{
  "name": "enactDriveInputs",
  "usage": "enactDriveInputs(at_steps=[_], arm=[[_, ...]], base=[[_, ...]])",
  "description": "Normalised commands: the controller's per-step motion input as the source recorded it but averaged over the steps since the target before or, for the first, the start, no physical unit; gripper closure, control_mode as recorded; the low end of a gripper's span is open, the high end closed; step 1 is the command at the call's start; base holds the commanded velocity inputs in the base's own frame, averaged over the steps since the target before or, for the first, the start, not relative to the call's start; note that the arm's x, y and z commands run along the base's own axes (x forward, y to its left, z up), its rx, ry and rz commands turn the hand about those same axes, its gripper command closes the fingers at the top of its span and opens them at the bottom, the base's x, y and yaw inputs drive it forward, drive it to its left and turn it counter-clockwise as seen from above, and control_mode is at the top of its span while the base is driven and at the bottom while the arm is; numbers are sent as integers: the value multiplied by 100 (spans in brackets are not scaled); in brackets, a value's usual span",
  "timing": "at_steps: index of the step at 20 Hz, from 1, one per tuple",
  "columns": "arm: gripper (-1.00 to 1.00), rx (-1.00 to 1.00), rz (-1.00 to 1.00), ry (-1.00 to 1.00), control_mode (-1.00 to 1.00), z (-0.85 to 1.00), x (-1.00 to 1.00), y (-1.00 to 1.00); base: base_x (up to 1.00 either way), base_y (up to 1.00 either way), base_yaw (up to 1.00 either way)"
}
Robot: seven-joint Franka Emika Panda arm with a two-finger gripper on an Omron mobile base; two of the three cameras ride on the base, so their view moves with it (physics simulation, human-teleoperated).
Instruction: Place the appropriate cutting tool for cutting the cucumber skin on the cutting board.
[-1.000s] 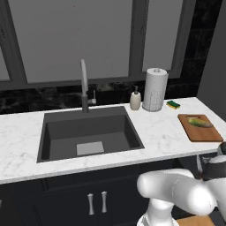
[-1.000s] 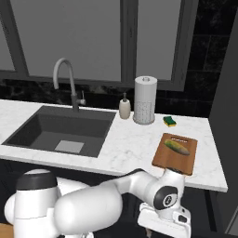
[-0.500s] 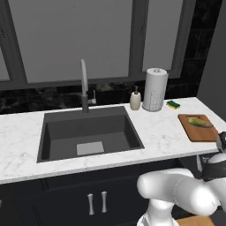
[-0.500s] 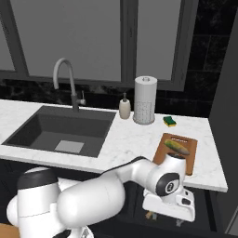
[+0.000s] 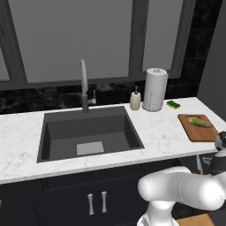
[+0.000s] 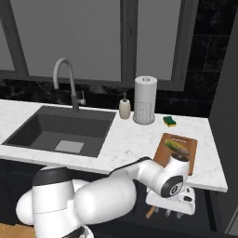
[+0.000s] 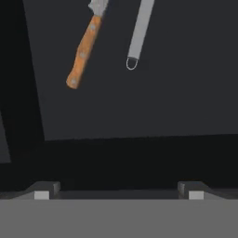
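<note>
The hand [image 6: 173,211] is held wide apart below the bench [image 6: 116,144], with a knife [image 7: 83,49] and a grey handle [image 7: 138,35] seen ahead.

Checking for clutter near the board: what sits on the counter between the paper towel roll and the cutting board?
A green-and-yellow sponge lies between the paper towel roll and the cutting board, seen in both base views.

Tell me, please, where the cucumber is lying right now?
The cucumber lies on the cutting board at the counter's right end, right of the sink, nearer than the sponge.
</note>
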Motion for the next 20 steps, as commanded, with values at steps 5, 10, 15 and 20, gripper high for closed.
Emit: enactDriveInputs(at_steps=[5,10,15,20], arm=[[-100,0,6,0,-100,-49,29,2],[-100,0,6,0,-100,-66,6,3],[-100,2,2,4,-100,-43,-10,9],[-100,0,2,13,-100,1,-60,15]], base=[[0,0,0],[0,0,0],[0,0,0],[0,0,0]])
